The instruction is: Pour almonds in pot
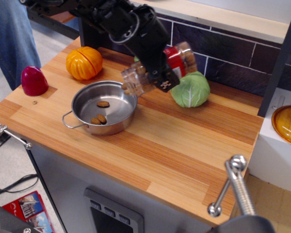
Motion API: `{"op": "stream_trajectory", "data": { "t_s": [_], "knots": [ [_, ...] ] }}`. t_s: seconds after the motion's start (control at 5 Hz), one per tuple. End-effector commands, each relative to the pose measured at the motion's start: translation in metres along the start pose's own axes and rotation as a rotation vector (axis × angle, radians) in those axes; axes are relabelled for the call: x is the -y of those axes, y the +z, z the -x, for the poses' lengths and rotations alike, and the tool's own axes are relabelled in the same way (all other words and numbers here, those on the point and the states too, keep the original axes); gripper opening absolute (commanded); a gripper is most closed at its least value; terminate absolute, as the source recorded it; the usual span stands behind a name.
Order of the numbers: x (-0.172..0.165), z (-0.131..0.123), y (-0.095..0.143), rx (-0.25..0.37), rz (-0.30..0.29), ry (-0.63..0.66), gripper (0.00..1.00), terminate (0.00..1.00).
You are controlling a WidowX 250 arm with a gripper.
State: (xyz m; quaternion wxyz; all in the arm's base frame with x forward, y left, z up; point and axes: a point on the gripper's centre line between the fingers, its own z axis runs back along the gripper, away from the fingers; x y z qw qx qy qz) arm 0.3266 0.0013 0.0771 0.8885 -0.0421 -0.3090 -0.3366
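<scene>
Gripper (161, 76) is clenching the clear jar (155, 73), tilting its mouth down over the far rim of the pot (104, 107). Almonds (101, 113) are lying inside the pot, three showing. The pot is sitting on the bench (184, 141), near the green cabbage (190, 90).

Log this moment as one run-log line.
phase: pouring | gripper: shut on jar, tilted, mouth over pot rim | almonds: three in pot, more in jar | spills: none seen

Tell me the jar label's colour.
Red on the tilted clear plastic jar, seen in the only view.
</scene>
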Motion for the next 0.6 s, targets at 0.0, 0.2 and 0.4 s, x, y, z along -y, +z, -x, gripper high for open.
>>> {"op": "stream_trajectory", "data": {
  "t_s": [0.0, 0.2, 0.4],
  "knots": [
    [-0.014, -0.012, 0.030, 0.151, -0.088, -0.015, 0.00, 0.00],
    [-0.023, -0.011, 0.037, 0.180, -0.098, 0.039, 0.00, 0.00],
    [-0.027, -0.012, 0.036, 0.228, -0.128, 0.091, 0.00, 1.00]
  ]
}}
